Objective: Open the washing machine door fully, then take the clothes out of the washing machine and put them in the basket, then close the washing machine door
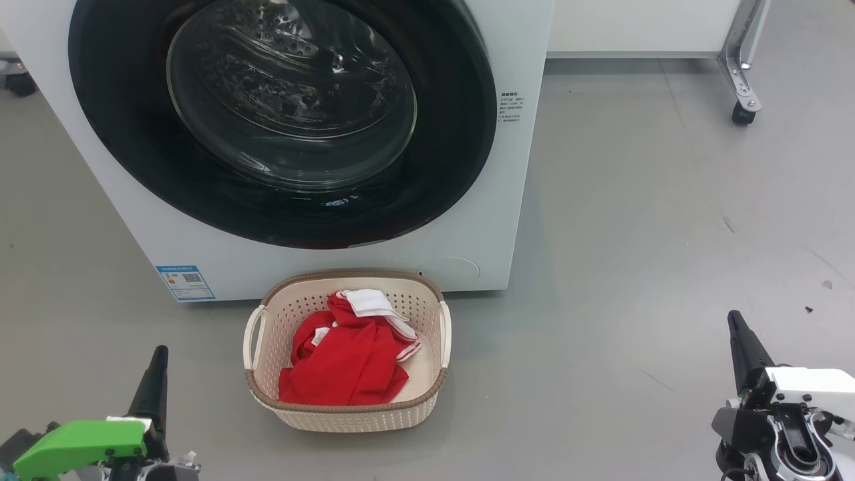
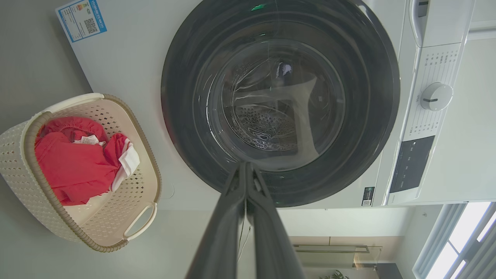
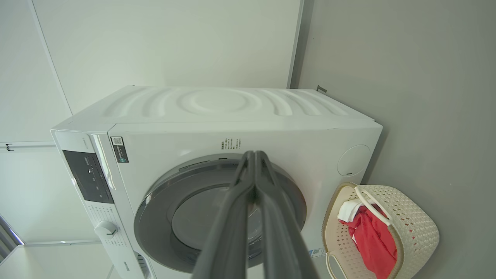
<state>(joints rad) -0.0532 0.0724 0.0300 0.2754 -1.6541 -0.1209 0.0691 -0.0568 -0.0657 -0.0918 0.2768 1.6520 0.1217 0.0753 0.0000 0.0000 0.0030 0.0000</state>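
The washing machine [image 1: 514, 200] stands in front of me with its black-rimmed round door [image 1: 133, 147] lying flush against the front. On the floor just before it sits the cream basket [image 1: 347, 275], and the red clothes [image 1: 347, 361] with white trim lie inside. My left gripper [image 1: 160, 353] is low at the left, shut and empty, well short of the basket. At the lower right, my right gripper [image 1: 735, 317] is likewise shut and empty. In the left wrist view the shut fingers [image 2: 232, 201] point at the door [image 2: 182, 97]. The right wrist view has the gripper [image 3: 254, 155] aimed at the machine [image 3: 232, 108], basket [image 3: 410, 224] beside it.
A metal leg on a caster [image 1: 743, 100] stands at the back right, and another wheel [image 1: 20, 83] is behind the machine at the left. Grey floor spreads around the basket. The machine's control panel with a knob [image 2: 436, 97] is above the door.
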